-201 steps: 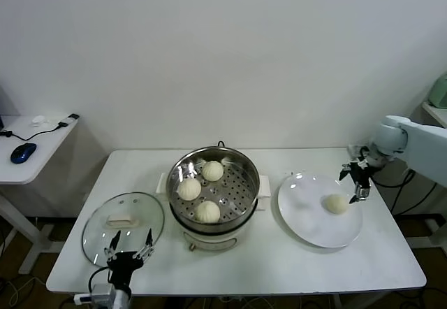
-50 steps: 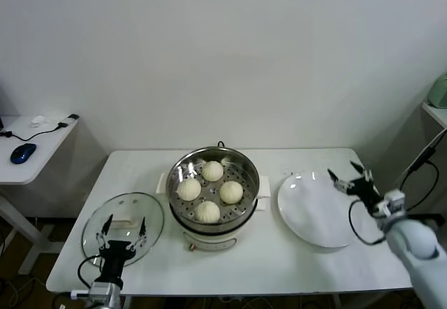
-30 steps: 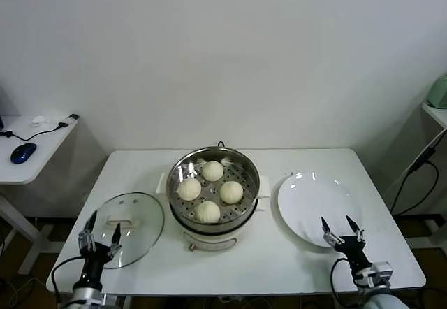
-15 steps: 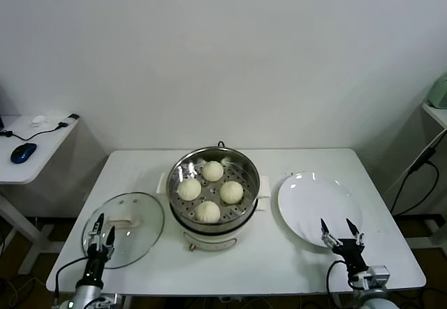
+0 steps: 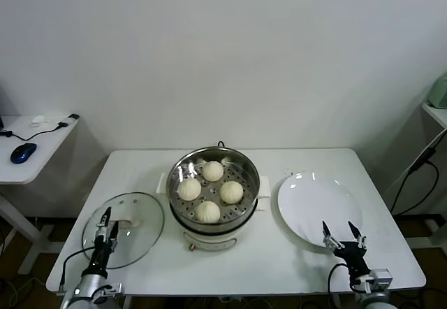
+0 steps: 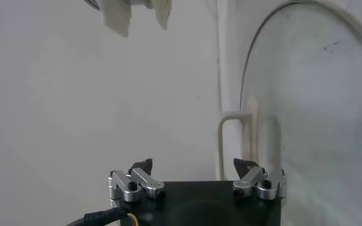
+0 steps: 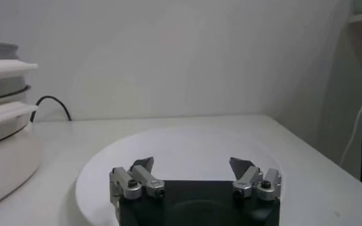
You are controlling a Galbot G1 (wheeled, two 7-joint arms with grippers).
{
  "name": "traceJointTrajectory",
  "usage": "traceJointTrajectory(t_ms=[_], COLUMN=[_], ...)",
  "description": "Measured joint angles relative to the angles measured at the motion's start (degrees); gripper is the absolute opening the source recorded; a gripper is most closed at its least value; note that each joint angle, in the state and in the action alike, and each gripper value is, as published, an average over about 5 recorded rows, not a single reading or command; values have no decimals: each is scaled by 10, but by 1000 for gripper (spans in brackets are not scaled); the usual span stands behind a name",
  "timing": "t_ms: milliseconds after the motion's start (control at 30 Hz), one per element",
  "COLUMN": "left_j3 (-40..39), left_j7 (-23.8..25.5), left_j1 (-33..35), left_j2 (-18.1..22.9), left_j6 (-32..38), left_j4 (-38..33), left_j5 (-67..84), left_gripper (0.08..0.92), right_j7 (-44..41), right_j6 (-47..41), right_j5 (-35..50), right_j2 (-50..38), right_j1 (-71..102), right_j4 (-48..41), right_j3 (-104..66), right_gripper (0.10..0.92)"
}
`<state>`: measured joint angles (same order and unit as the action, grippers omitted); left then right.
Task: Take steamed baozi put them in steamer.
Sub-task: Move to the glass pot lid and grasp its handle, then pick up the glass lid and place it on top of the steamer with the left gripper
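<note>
Four cream-white pleated steamed baozi inside round shiny steel steamer; left gripper and right gripper at table's front edge — both spread wide, holding nothing.

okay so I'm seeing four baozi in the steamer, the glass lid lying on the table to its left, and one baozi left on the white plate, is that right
Not quite. The white plate is bare, as the head view shows. All four baozi sit in the steamer, and the glass lid does lie on the table to its left.
</note>
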<state>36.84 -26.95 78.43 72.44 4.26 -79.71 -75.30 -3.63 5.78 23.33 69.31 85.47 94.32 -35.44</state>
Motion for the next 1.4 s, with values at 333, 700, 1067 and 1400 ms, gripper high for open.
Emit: traceJointTrajectory(t_ms=[333, 700, 1067, 1400], left_j3=[-10, -11, -8, 15], left_j7=[13, 16, 21, 60], left_j1=[-19, -29, -27, -7], left_j2=[2, 5, 13, 4], left_j6=[-8, -13, -18, -15], left_j4=[16, 39, 36, -33], left_j5=[9, 11, 28, 82], left_gripper=[735, 415, 142, 135], right_j7=[-1, -4, -9, -9], right_j6=[-2, -7, -9, -11], right_j5=[-8, -11, -18, -20], right_j2=[6, 5, 7, 5], right_j1=[-1, 0, 3, 7], right_j4=[1, 6, 15, 27], right_j3=[0, 2, 4, -1], right_gripper=[823, 823, 823, 823])
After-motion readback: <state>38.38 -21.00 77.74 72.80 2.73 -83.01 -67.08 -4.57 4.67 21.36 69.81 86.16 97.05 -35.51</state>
